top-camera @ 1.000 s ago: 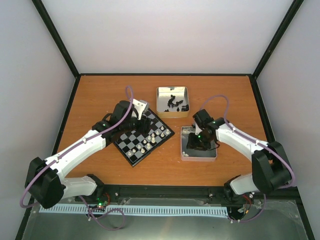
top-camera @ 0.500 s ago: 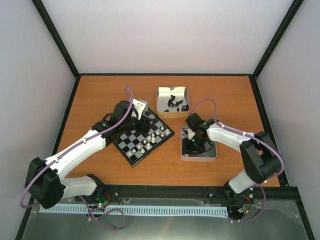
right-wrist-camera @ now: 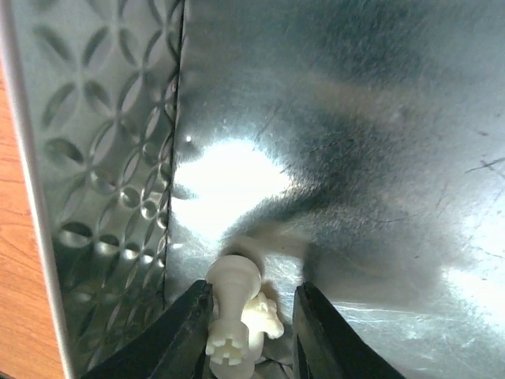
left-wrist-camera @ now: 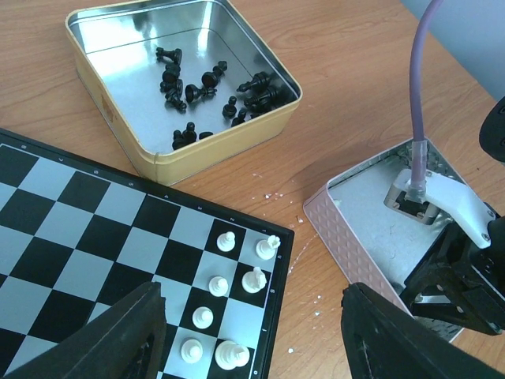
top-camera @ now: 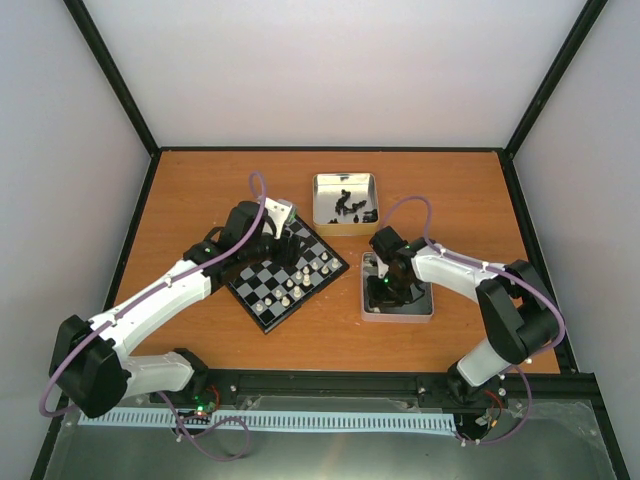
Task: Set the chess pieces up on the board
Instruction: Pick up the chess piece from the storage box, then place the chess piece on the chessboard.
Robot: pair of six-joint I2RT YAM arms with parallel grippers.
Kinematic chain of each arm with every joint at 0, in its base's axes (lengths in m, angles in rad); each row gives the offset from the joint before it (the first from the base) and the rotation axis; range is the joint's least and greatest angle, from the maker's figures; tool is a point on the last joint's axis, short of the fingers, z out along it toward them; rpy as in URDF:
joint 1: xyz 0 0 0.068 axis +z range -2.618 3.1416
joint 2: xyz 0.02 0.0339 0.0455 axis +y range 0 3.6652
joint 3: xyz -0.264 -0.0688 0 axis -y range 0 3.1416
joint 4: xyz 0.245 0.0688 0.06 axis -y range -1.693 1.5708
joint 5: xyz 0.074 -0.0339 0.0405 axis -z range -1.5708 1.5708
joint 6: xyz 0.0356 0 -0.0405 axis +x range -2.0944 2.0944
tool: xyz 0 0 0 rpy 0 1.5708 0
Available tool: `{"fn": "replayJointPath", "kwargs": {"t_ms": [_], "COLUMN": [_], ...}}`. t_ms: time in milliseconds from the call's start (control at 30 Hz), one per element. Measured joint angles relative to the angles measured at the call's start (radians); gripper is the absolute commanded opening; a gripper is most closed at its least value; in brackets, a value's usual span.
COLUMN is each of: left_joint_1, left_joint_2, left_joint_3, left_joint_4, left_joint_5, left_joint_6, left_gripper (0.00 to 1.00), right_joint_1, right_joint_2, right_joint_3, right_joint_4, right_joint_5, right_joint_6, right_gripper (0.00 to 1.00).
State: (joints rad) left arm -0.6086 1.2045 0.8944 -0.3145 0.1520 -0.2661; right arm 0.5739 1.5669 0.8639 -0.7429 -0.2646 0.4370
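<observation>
The right gripper is inside the shiny metal tin with embossed walls. Its jaws flank a cream plastic chess piece lying on the smooth floor; I cannot tell if they pinch it. The left gripper hangs open over the chequered board.

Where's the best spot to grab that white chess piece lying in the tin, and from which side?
Probably its narrow stem, between base and crowned top. The white piece lies on its side beside the tin's embossed wall, so come straight down with the jaws straddling it across its length, one slipping along that wall.
</observation>
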Motion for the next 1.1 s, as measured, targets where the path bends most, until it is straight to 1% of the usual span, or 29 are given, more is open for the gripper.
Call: {"fn": "replayJointPath", "kwargs": {"t_ms": [200,367,467,567,667,800,867,967,1100], "left_joint_1": [0.0,0.0,0.0,0.0,0.002,0.018,0.027,0.032,0.032], "left_joint_2": [-0.005,-0.017,-0.032,-0.051,-0.079,-0.133,-0.182,-0.277,-0.383], "left_joint_3": [0.0,-0.003,-0.006,-0.014,-0.025,-0.031,-0.032,-0.025,0.04], "left_joint_4": [0.0,-0.001,-0.015,-0.044,-0.089,-0.158,-0.195,-0.241,-0.29], "left_joint_5": [-0.007,-0.035,-0.084,-0.165,-0.289,-0.427,-0.498,-0.593,-0.718], "left_joint_6": [0.0,-0.013,-0.035,-0.072,-0.133,-0.222,-0.267,-0.32,-0.357], "left_gripper": [0.61,0.61,0.61,0.61,0.61,0.62,0.62,0.63,0.64], "right_joint_1": [0.001,0.004,0.005,0.006,0.021,0.097,0.165,0.27,0.394], "right_joint_2": [-0.002,-0.015,-0.031,-0.053,-0.072,-0.068,-0.035,0.062,0.211], "right_joint_3": [0.026,0.042,0.075,0.135,0.212,0.302,0.354,0.451,0.573], "right_joint_4": [-0.001,-0.013,-0.039,-0.064,-0.077,-0.074,-0.077,-0.081,-0.086], "right_joint_5": [0.042,0.076,0.094,0.098,0.093,0.087,0.09,0.101,0.109], "right_joint_6": [0.01,0.018,0.021,0.025,0.027,0.021,0.007,-0.024,-0.077], "right_gripper": [0.11,0.09,0.09,0.09,0.09,0.09,0.09,0.09,0.09]}}
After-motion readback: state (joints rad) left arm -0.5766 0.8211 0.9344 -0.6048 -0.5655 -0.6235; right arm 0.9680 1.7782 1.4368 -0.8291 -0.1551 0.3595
